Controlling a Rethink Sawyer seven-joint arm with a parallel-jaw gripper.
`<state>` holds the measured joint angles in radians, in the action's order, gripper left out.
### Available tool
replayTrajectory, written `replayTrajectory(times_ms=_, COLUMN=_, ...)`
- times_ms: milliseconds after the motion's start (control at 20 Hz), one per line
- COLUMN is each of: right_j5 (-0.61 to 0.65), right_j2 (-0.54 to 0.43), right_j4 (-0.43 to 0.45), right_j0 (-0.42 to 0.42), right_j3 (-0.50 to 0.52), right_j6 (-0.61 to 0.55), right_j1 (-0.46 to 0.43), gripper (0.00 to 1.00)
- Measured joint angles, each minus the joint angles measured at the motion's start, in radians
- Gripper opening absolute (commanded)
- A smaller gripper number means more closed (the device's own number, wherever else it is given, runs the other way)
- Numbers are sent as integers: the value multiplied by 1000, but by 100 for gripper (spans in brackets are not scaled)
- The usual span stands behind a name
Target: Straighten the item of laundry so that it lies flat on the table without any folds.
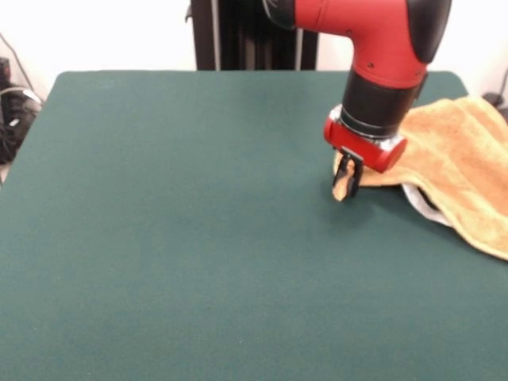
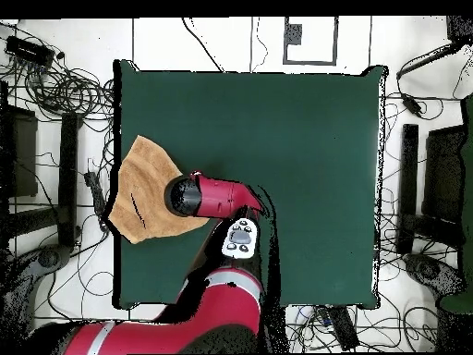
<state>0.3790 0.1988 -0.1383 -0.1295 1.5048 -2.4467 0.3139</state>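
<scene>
The golden-orange towel (image 1: 464, 159) lies rumpled at the right edge of the dark green table (image 1: 198, 238) in the front view, with part of it hanging over the edge. My gripper (image 1: 345, 182) points down at the towel's inner corner. It is shut on that corner, and orange cloth shows between the black fingers, just above the table. In the overhead view the towel (image 2: 139, 189) is at the table's (image 2: 305, 139) left edge. The red wrist there hides the gripper.
A pale curved thing (image 1: 427, 209) shows under the towel's near edge. Cables and stands (image 2: 55, 92) surround the table on the floor. The robot's black pedestal (image 1: 254, 32) stands at the far side.
</scene>
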Motion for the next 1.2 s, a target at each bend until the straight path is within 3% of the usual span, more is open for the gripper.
replayTrajectory(times_ms=750, right_j5=15, right_j2=1, right_j4=205, right_j0=224, right_j3=-3, right_j6=0, right_j1=91, gripper=0)
replayTrajectory(times_ms=1200, right_j5=21, right_j2=-19, right_j4=347, right_j0=403, right_j3=-84, right_j6=1, right_j1=103, gripper=0)
